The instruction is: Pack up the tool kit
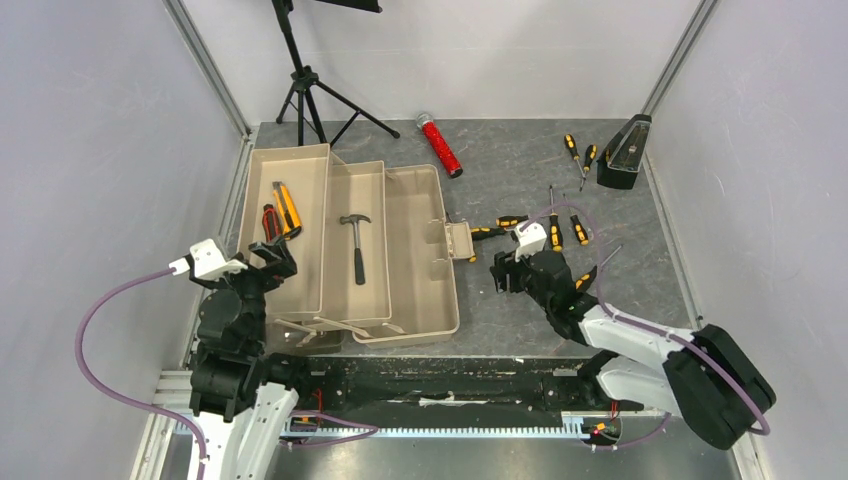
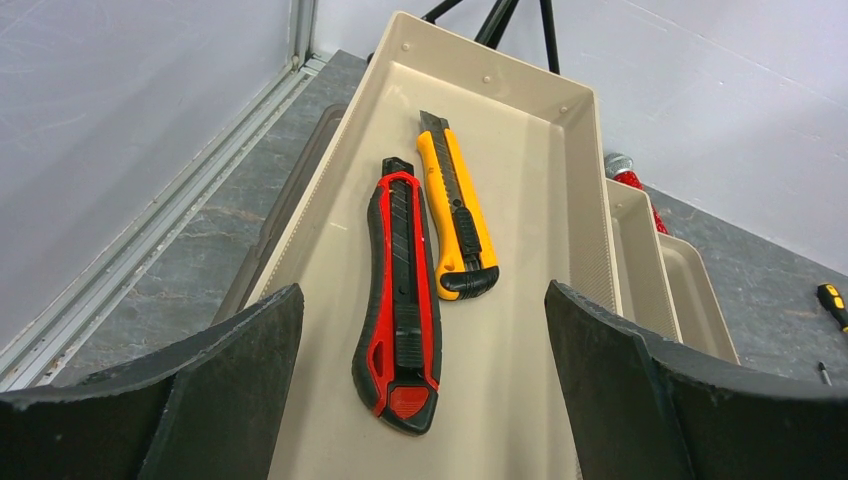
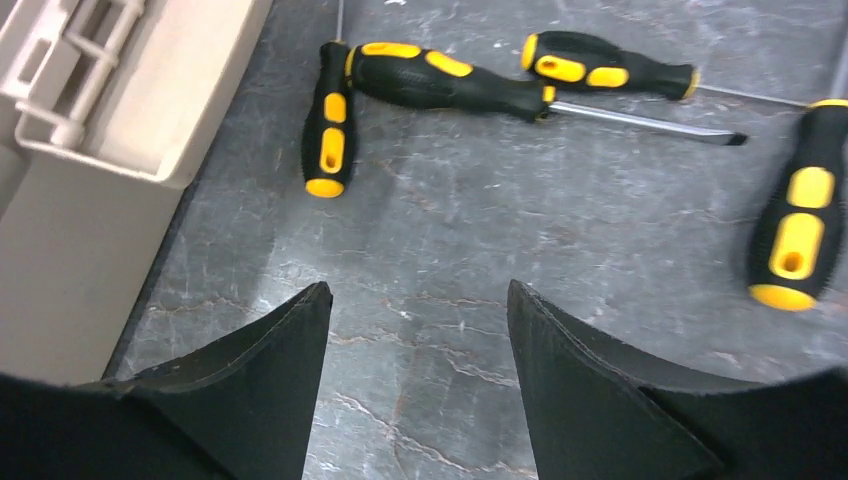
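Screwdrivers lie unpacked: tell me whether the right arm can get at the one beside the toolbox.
Probably yes: the right gripper hangs open and empty, and only bare table lies between it and that screwdriver.

The grey table [image 1: 520, 165] carries the toolbox [image 1: 415, 240] at its left edge, screwdrivers [image 1: 555, 232] rightward, a red cylinder [image 1: 441, 146] and metronome [image 1: 624, 152] near its far edge.

Robotics lab test cell. Plain white panels [image 1: 90, 150] on aluminium posts [image 1: 208, 68] enclose the grey surface [image 1: 520, 180]. A tripod [image 1: 305, 95] stands at the surface's rear edge.
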### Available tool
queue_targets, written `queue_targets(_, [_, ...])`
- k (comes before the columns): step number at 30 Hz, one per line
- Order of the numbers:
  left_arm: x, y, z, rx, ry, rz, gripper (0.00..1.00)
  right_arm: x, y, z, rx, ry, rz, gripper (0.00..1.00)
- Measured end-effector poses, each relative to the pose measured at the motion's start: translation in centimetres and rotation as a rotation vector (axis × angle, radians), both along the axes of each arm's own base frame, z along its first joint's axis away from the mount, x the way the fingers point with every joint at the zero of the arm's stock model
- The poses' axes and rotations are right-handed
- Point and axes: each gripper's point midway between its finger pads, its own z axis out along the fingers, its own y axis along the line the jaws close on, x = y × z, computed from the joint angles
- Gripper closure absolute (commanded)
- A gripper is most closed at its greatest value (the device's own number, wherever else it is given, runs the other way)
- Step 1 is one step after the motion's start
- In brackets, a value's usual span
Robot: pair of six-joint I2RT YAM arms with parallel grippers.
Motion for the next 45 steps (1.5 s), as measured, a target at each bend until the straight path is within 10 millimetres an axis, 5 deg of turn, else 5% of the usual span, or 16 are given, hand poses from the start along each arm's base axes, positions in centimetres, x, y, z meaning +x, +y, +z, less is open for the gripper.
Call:
queue_targets(15, [0.1,0.0,-0.1,0.001,0.005,0.000,0.05,1.7,4.6,-3.6,0.134,-0.001,0.115,0.35])
queue_targets(22, [0.1,0.0,-0.1,0.001,0.005,0.000,0.05,3.2,6.4,-3.7,0.164,-0.011,0.140,0.39])
queue_targets(29, [0.1,0.0,-0.1,0.001,0.005,0.000,0.06,4.0,7.1,-5.5,0.157,0.033,0.129,0.58])
queue_targets(39, [0.1,0.0,-0.2,0.001,0.006,0.000,0.06,3.8,6.2,-4.9,0.177,0.041,0.072,0.95])
queue_targets(45, [0.1,0.0,-0.3,0.002,0.009,0.000,0.06,2.4,5.1,-3.6,0.185,0.051,0.052,1.00])
